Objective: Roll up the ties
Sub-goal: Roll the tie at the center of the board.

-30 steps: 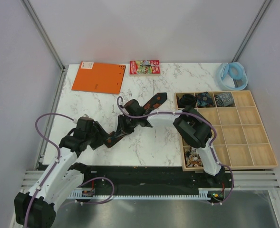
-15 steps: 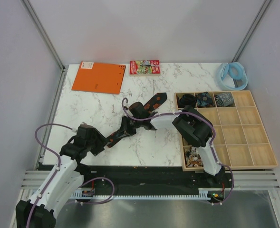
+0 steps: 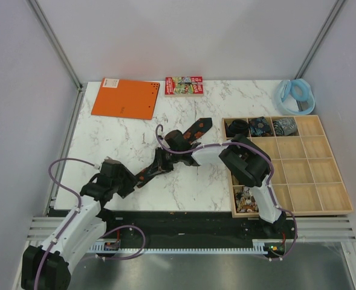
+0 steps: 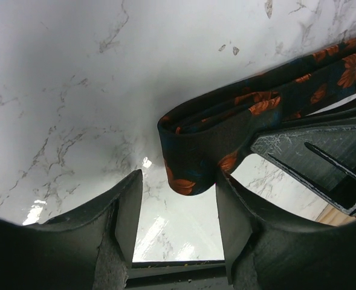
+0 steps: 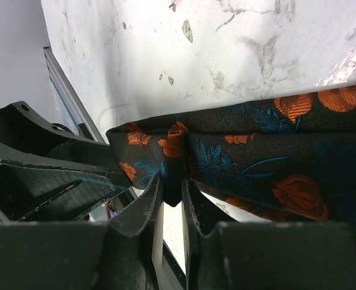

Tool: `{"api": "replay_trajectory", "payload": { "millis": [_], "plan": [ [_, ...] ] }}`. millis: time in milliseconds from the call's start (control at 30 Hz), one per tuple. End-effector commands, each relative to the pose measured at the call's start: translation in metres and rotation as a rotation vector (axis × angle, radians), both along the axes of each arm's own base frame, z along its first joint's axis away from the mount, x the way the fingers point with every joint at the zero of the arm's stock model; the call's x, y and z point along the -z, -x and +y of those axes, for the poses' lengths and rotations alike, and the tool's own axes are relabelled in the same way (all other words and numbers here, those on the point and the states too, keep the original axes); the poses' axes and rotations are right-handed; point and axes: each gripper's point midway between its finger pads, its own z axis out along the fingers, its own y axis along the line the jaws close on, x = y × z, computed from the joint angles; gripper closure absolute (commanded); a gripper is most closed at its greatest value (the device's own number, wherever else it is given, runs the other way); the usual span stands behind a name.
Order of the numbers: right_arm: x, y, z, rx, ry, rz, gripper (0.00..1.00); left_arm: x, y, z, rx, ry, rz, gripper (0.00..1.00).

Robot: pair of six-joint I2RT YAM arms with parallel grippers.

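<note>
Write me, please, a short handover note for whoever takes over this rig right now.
Left gripper: open, with the folded near end of the flowered tie between its fingers, not pinched.
Right gripper: shut on the flowered tie a little further along.
The tie lies slanted across the middle of the table, mostly unrolled.
Done: three rolled ties sit in the far row of the wooden tray.
Left: roll the flowered tie; it probably belongs in the tray too.

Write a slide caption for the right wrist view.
Right gripper pinches a fold of the black, orange-flowered fabric necktie over a white marble table.
</note>
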Motion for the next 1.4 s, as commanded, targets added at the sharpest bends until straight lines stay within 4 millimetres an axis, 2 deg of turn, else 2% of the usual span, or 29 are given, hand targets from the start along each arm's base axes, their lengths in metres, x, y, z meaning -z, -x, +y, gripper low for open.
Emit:
{"api": "replay_trajectory", "payload": {
  "millis": [0, 300, 467, 600, 633, 767, 867, 933, 967, 1000, 1033, 1100, 1233, 1267, 1333, 1367],
  "plan": [
    [0.011, 0.000, -0.002, 0.000, 0.009, 0.000, 0.99, 0.001, -0.015, 0.007, -0.052, -0.027, -0.036, 0.43],
    [0.017, 0.003, -0.004, -0.005, 0.015, 0.012, 1.00, 0.021, -0.013, 0.009, -0.050, -0.050, 0.002, 0.45],
    [0.021, 0.004, -0.007, -0.002, 0.018, 0.021, 1.00, 0.025, -0.015, 0.008, -0.050, -0.050, 0.004, 0.50],
    [0.024, 0.006, -0.008, -0.002, 0.020, 0.025, 1.00, 0.028, -0.017, 0.006, -0.032, -0.052, 0.009, 0.61],
    [0.025, 0.005, -0.008, 0.000, 0.018, 0.027, 1.00, 0.028, -0.017, 0.006, -0.030, -0.053, 0.008, 0.68],
    [0.025, 0.007, -0.008, 0.000, 0.014, 0.035, 1.00, 0.028, -0.019, 0.003, -0.002, -0.053, 0.003, 0.77],
    [0.020, 0.006, -0.006, -0.006, 0.009, 0.032, 0.94, 0.020, -0.023, 0.001, 0.026, -0.058, -0.015, 0.83],
    [0.012, 0.005, -0.005, -0.012, 0.013, 0.025, 0.81, 0.016, -0.022, 0.002, 0.044, -0.071, -0.013, 0.86],
    [0.003, -0.001, -0.006, -0.003, 0.009, 0.010, 0.73, 0.007, -0.026, 0.001, 0.051, -0.072, -0.032, 0.88],
    [-0.004, -0.006, -0.006, -0.003, 0.006, -0.008, 0.54, 0.004, -0.025, 0.002, 0.059, -0.080, -0.031, 0.90],
    [-0.006, -0.007, -0.008, 0.001, 0.023, -0.002, 0.48, 0.003, -0.022, 0.003, 0.064, -0.088, -0.014, 0.93],
    [-0.024, -0.018, -0.013, 0.015, 0.027, -0.032, 0.39, -0.008, -0.025, 0.002, 0.081, -0.094, -0.032, 0.96],
    [-0.056, -0.035, -0.024, 0.044, 0.066, -0.106, 0.38, -0.018, -0.020, 0.001, 0.096, -0.090, -0.018, 0.98],
    [-0.071, -0.037, -0.025, 0.048, 0.060, -0.135, 0.40, -0.020, -0.019, -0.001, 0.104, -0.080, -0.016, 0.98],
    [-0.082, -0.038, -0.029, 0.069, 0.074, -0.162, 0.44, -0.021, -0.017, -0.001, 0.103, -0.075, -0.008, 0.98],
    [-0.095, -0.039, -0.031, 0.077, 0.057, -0.180, 0.52, -0.022, -0.015, -0.003, 0.108, -0.069, -0.002, 0.98]
  ]
}}
